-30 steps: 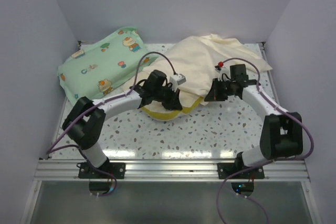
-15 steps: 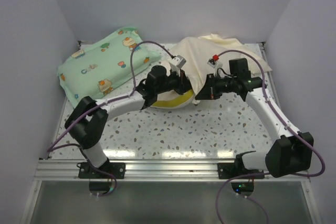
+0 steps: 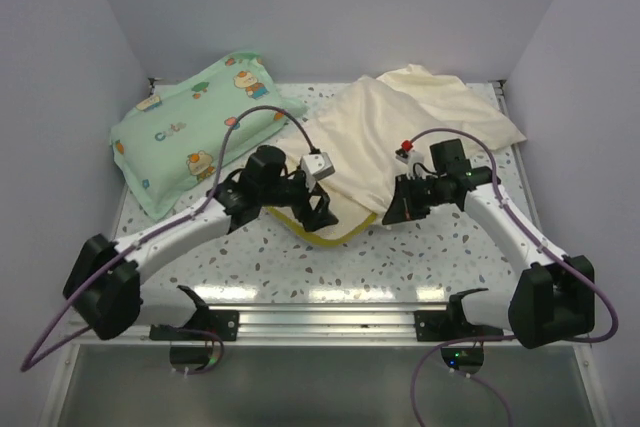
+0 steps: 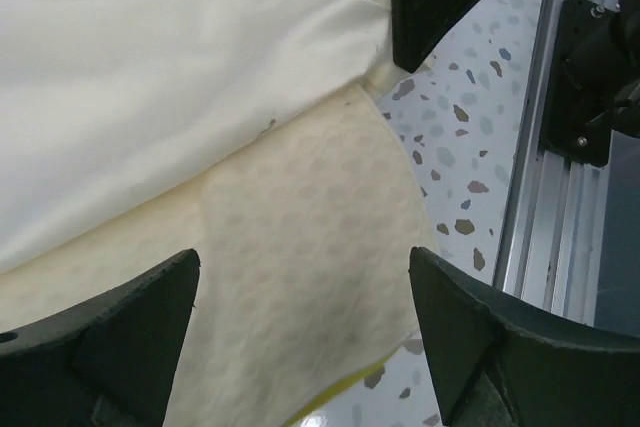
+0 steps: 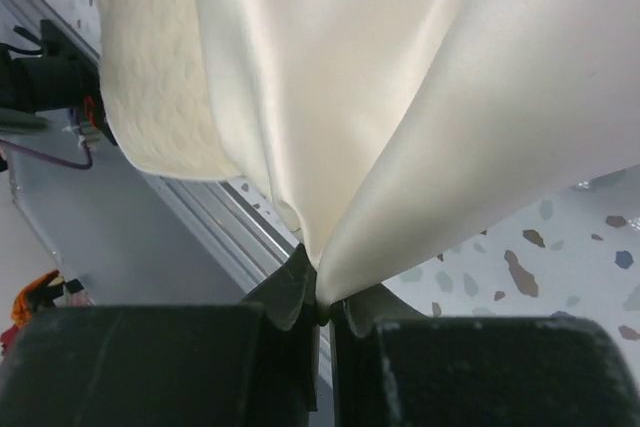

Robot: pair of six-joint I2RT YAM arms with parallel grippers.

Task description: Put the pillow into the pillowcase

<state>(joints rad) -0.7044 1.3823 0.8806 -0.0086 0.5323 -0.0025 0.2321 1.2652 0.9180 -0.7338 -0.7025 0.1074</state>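
Note:
The pillow lies mostly inside the pillowcase (image 3: 385, 132); only its near corner (image 3: 335, 229) with the olive-yellow edge sticks out of the opening. In the left wrist view the dimpled pillow (image 4: 300, 247) lies under the smooth pillowcase (image 4: 180, 67). My left gripper (image 3: 316, 210) hovers open just over that corner, its jaws (image 4: 302, 267) wide apart and holding nothing. My right gripper (image 3: 393, 211) is shut on the pillowcase's opening edge, the fabric (image 5: 400, 77) pinched between its tips (image 5: 322, 299). The pillow (image 5: 150, 77) shows to the left in the right wrist view.
A mint-green cartoon-print pillow (image 3: 190, 132) lies at the back left of the speckled table (image 3: 430, 257). An aluminium rail (image 3: 320, 319) runs along the near edge. Pale walls close in the back and both sides.
My left gripper has opened and let go, and both arms have come up and nearer. The pillow and pillowcase now lie lower and flatter on the table.

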